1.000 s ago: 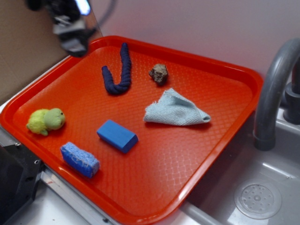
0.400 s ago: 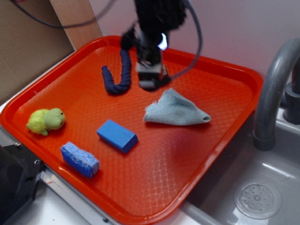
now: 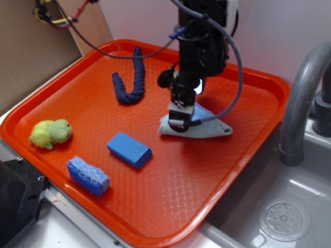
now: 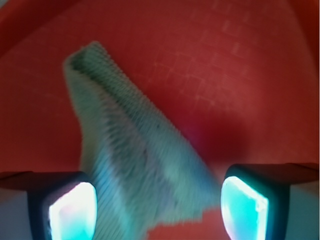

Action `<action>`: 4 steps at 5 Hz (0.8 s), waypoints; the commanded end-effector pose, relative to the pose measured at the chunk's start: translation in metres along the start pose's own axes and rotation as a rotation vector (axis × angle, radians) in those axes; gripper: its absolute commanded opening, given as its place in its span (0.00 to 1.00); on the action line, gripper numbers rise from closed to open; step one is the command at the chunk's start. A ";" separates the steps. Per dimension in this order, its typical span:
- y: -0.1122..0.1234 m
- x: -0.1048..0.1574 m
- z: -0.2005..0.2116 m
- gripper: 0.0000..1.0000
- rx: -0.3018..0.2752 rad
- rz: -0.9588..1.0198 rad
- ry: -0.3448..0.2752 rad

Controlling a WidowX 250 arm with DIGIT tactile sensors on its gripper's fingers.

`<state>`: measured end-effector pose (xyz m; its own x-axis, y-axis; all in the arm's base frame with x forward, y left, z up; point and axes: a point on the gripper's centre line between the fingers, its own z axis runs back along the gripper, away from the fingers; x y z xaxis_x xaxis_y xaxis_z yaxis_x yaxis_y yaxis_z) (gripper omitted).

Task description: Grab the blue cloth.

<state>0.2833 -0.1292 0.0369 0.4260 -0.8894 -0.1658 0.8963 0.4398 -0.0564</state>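
tray: the orange tray [image 3: 222, 170] fills most of the exterior view and carries every loose thing; a grey sink lies to its right.
arm: the black arm comes down from the far edge over the right-centre of the tray, with the gripper [image 3: 178, 120] at its low end.
blue cloth: the blue cloth [image 3: 209, 127] lies flat on the tray floor, right of centre, well apart from the blue block [image 3: 129, 149] and the blue sponge [image 3: 88, 175], which sit nearer and to the left.
cloth axis: in the exterior view its long side runs left to right, tapering to a point on the right; in the wrist view [image 4: 135, 160] it runs as a ridge from the far left down to between the fingers.
gripper state: the fingers [image 4: 67, 207] stand spread, one on each side of the cloth, with nothing pinched.
key relation: the cloth lies directly under the gripper, whose tip is over the cloth's left end; whether it touches the fabric cannot be told.
judgement: the next move likely calls for a short descent and a close across the ridge, since thin fabric may slip.
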 end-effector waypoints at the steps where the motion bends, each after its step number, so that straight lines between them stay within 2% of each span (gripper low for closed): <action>1: -0.018 0.005 -0.010 0.00 -0.043 -0.084 -0.051; 3: -0.019 0.003 -0.014 0.00 -0.021 -0.026 -0.080; 4: -0.018 0.002 -0.014 0.00 0.021 0.070 -0.087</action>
<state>0.2771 -0.1295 0.0213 0.5032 -0.8587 -0.0967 0.8601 0.5085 -0.0398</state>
